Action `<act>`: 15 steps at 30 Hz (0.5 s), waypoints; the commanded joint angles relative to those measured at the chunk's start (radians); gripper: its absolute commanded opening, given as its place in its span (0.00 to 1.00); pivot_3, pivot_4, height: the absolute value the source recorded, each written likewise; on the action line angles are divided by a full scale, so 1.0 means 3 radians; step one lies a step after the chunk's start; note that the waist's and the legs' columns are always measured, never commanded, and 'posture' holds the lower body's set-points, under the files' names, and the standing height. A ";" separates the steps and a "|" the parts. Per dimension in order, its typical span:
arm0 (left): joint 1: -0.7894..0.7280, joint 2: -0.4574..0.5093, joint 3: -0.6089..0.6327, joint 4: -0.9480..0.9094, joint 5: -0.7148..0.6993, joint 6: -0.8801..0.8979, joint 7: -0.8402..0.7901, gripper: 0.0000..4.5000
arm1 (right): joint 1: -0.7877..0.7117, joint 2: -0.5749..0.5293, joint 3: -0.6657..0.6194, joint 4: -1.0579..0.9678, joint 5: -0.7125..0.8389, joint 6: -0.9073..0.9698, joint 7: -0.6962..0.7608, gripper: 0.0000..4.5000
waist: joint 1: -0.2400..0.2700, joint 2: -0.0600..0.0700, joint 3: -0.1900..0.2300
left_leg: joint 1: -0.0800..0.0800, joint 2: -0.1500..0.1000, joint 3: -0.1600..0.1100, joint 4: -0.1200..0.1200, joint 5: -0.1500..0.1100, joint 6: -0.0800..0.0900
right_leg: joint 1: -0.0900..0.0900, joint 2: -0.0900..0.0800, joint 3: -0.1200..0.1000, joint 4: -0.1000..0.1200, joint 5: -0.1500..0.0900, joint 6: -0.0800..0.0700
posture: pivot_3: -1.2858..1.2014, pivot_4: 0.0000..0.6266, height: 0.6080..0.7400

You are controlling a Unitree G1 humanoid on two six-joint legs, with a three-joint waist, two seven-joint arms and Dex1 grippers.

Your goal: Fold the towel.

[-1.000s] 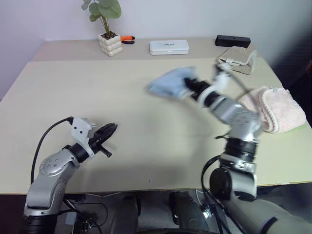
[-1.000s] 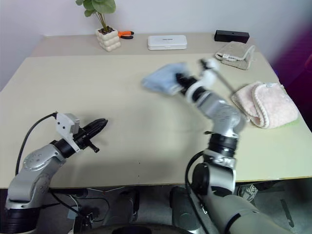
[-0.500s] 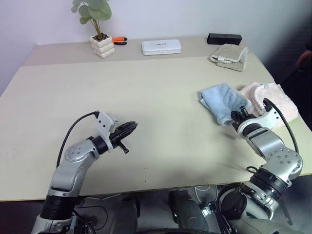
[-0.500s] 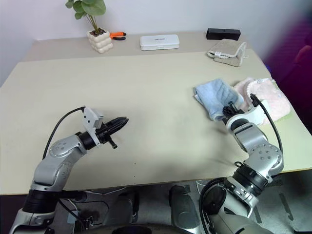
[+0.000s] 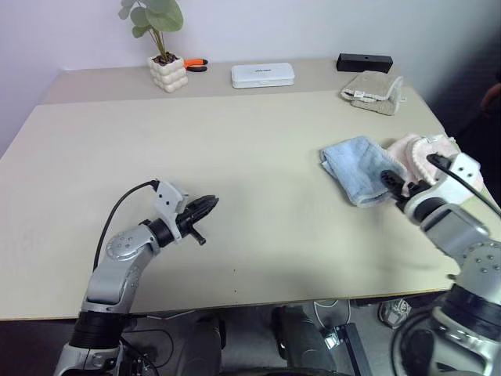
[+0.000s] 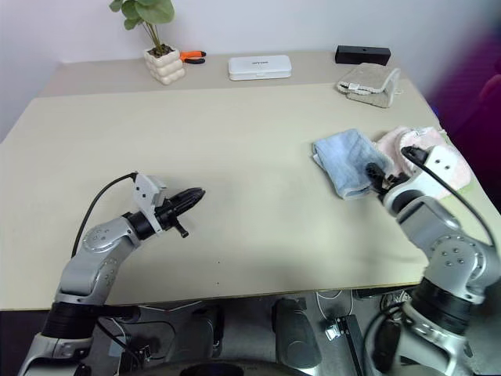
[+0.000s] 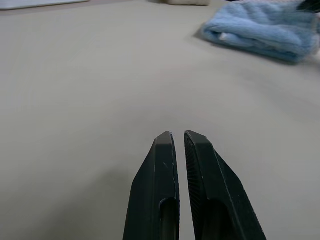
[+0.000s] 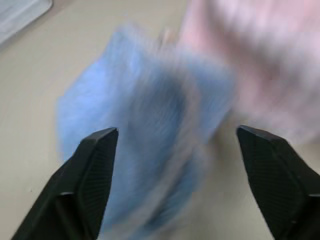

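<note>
Towel (image 5: 358, 169) folded beside pink towel (image 5: 427, 153), your right gripper (image 8: 177, 150) spread wide just short of it, left gripper (image 7: 179, 142) pinched together, empty.

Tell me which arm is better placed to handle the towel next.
The right, probably. Its gripper is open right beside the towel, while the left gripper is shut and far across the table.

The towel (image 5: 358, 170), carried above the table's middle a second ago, now lies folded on the table beside the pink towel (image 5: 427, 157). The right gripper (image 8: 177, 165) has released it, jaws spread wide, and drawn back nearer.
</note>
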 commanded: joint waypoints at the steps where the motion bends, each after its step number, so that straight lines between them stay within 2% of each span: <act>1: -0.0141 0.0085 0.0277 0.0196 0.0085 -0.0196 0.0145 0.07 | 0.0067 -0.0541 0.0438 -0.0175 -0.0453 -0.0439 0.0648 0.87 | 0.0003 0.0001 0.0000 | 0.0000 0.0000 0.0000 0.0001 0.0000 0.0000 | 0.0000 0.0000 0.0000 0.0000 0.0000 0.0001 | 0.52 0.24 0.98; 3: -0.0184 0.0218 0.0447 0.0406 0.0153 -0.0300 0.0205 0.07 | 0.0088 -0.0983 0.0900 -0.0267 -0.0817 -0.0881 0.1247 0.87 | -0.0012 0.0000 0.0001 | 0.0000 0.0000 0.0002 0.0001 0.0000 0.0000 | -0.0001 0.0000 0.0001 0.0000 0.0000 0.0001 | 0.52 0.24 0.98; 6: -0.0165 0.0294 0.0535 0.0465 0.0108 -0.0352 0.0152 0.07 | 0.0028 -0.1184 0.1261 -0.0244 -0.1032 -0.1359 0.1838 0.87 | -0.0038 -0.0002 0.0000 | 0.0002 0.0002 0.0002 -0.0003 0.0000 0.0000 | -0.0002 0.0002 0.0001 -0.0001 -0.0002 0.0002 | 0.52 0.24 0.98; 10: -0.0012 0.0366 0.0651 0.0323 0.0010 -0.0309 0.0055 0.07 | -0.0159 -0.1047 0.1621 0.0002 -0.1148 -0.1748 0.2405 0.87 | -0.0017 -0.0010 0.0003 | -0.0001 0.0001 0.0003 0.0002 0.0000 0.0000 | 0.0002 -0.0002 0.0001 -0.0003 -0.0003 0.0004 | 0.52 0.24 0.98; 15: 0.0218 0.0386 0.0689 0.0028 -0.0065 -0.0176 0.0041 0.07 | -0.0361 -0.0781 0.1882 0.0449 -0.1300 -0.1997 0.2745 0.87 | 0.0047 -0.0012 0.0005 | -0.0002 0.0001 0.0003 0.0006 0.0000 -0.0001 | 0.0001 -0.0003 0.0001 -0.0002 -0.0002 0.0004 | 0.52 0.24 0.98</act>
